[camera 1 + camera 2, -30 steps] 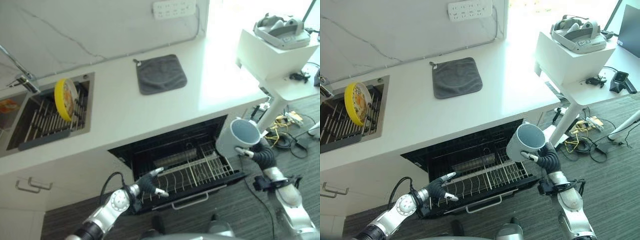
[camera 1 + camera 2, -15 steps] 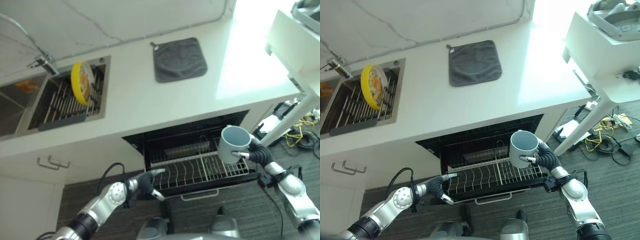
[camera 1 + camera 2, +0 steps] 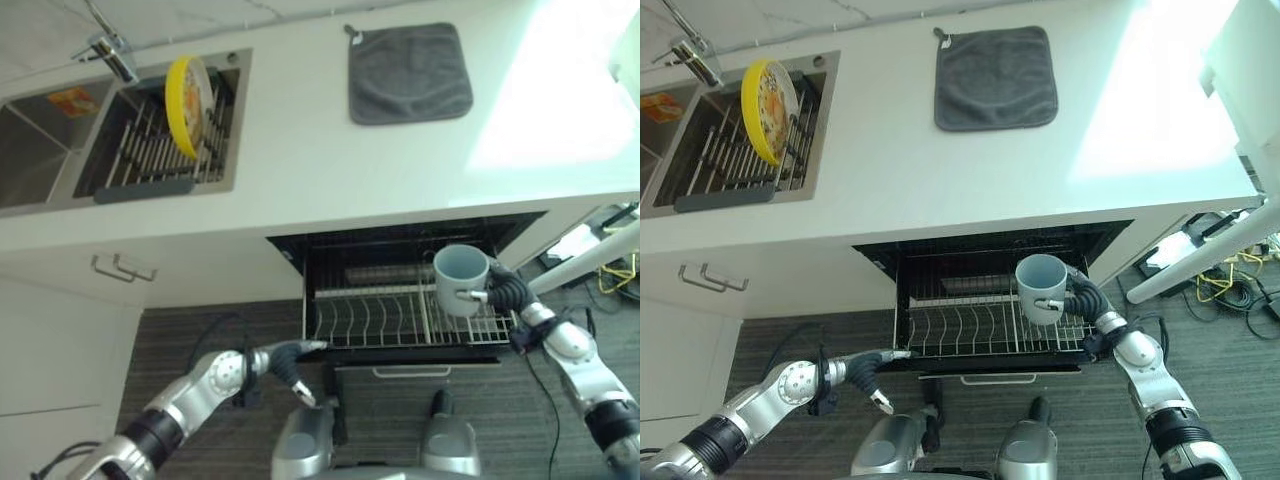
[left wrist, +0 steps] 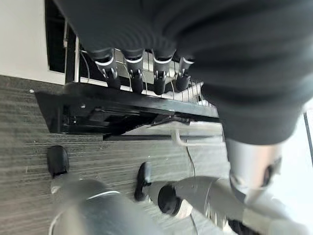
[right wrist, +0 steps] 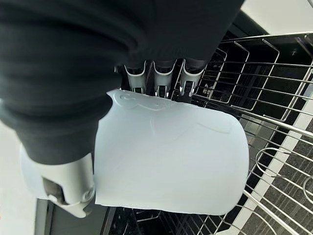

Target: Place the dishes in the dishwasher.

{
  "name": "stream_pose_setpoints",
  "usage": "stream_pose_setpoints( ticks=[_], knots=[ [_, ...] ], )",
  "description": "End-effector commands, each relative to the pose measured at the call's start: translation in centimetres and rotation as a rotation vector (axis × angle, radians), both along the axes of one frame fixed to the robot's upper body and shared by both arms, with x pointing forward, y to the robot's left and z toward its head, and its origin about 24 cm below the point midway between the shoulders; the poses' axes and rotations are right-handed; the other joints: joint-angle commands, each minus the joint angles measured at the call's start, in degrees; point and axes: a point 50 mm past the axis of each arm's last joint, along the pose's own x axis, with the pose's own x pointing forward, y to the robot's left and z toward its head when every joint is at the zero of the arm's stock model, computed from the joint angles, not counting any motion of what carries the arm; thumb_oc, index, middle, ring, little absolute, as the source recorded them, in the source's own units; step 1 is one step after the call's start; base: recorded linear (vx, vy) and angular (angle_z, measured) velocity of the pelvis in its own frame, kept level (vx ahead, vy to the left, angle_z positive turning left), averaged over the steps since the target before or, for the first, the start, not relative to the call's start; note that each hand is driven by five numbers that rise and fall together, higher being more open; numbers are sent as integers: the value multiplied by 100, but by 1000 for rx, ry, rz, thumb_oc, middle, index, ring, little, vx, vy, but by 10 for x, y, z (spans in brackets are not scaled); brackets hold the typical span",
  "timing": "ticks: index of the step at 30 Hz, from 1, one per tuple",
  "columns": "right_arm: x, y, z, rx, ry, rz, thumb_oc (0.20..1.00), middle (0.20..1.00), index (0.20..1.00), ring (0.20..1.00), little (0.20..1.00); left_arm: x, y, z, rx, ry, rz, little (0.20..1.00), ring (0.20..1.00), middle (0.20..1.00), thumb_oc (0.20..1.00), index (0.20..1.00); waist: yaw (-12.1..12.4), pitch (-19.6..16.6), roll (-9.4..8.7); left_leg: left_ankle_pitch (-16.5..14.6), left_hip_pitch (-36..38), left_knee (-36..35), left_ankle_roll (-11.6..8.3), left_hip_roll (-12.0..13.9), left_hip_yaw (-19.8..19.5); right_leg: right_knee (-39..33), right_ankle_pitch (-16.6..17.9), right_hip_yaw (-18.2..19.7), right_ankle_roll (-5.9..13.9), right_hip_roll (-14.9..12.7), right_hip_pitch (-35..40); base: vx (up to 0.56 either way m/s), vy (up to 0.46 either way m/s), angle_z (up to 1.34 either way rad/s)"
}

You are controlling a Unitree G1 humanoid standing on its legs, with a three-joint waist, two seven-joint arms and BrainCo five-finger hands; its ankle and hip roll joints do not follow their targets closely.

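A pale blue-grey mug (image 3: 460, 280) hangs mouth-up over the right part of the dishwasher's pulled-out wire rack (image 3: 370, 320). My right hand (image 3: 503, 292) is shut on it from the right side; its fingers (image 5: 161, 83) curl round the mug (image 5: 171, 161) above the rack's wires (image 5: 274, 122). My left hand (image 3: 285, 358) is open by the rack's front left corner, with straight fingers (image 4: 134, 73) at the black front edge (image 4: 98, 112). A yellow plate (image 3: 187, 92) stands on edge in the sink's rack.
A white counter (image 3: 300, 150) runs above the open dishwasher, with a grey cloth (image 3: 408, 72) on it and a sink with a faucet (image 3: 110, 50) at the left. A white cupboard with a handle (image 3: 122, 268) stands left of the dishwasher. Dark floor lies in front.
The camera has tilted down and the whole picture has shifted. My right hand has brought the mug from beside the dishwasher's right edge to over the rack's right part. My left hand stays by the front left corner.
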Motion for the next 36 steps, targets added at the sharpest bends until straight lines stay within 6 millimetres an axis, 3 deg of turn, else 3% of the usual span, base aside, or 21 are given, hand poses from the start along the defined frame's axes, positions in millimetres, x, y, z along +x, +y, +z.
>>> stream_pose_setpoints(
  ticks=[1, 4, 10, 14, 17, 25, 31, 36],
  knots=[
    [14, -3, 22, -41, -104, -23, 200, 200, 200, 200, 200, -1, -5, 3, 37, -122, -59, 1000, 1000, 1000, 1000, 1000, 191, -198, -48, -854, 81, 979, -69, 350, 56, 1147, -459, 89, -206, -172, -591, 0, 0, 0],
    [27, -5, 32, -185, -160, -40, 200, 200, 200, 200, 200, 2, -7, -3, 82, -105, -66, 1000, 1000, 1000, 1000, 1000, 243, -54, -62, -848, -98, 1128, -73, 378, 8, 1279, -454, 125, -241, -164, -750, -52, -40, 5],
    [47, -27, 48, -163, -119, -151, 200, 200, 200, 200, 200, 15, -22, 9, 61, -210, -109, 1000, 1000, 1000, 1000, 1000, 328, 222, -19, -855, -372, 1339, -56, 392, -39, 1547, -484, 151, -311, -179, -1035, -60, -30, 3],
    [62, -30, 63, -143, -120, -202, 200, 200, 200, 200, 200, 23, -32, 18, 78, -278, -157, 1000, 1000, 1000, 1000, 1000, 336, 403, 99, -817, -600, 1416, -49, 343, -62, 1736, -480, 207, -333, -232, -1325, -85, 8, 2],
    [75, -30, 79, -174, -164, -260, 200, 200, 200, 200, 200, 25, -43, 21, 82, -312, -210, 1000, 1000, 1000, 1000, 1000, 342, 403, 338, -750, -903, 1399, -42, 248, -37, 1881, -497, 269, -364, -294, -1727, -76, 98, -7],
    [80, -36, 85, -135, -170, -334, 200, 200, 200, 200, 200, 28, -57, 30, 40, -366, -230, 1000, 1000, 1000, 1000, 1000, 340, 403, 629, -683, -1177, 1345, -23, 162, 32, 2025, -511, 350, -405, -366, -2151, -21, 66, -3],
    [85, -26, 80, -55, -165, -380, 200, 200, 200, 200, 200, 24, -63, 26, 14, -382, -233, 1000, 1000, 1000, 1000, 1000, 326, 403, 707, -661, -1197, 1239, -26, 152, 82, 1980, -513, 405, -421, -353, -2253, -1, 28, -5],
    [85, -31, 81, -19, -203, -506, 200, 200, 200, 200, 200, 20, -65, 20, -9, -378, -205, 1000, 1000, 1000, 1000, 1000, 282, 403, 799, -659, -1145, 1189, -27, 131, 132, 2007, -544, 435, -423, -386, -2270, 20, 46, -6]
  ],
)
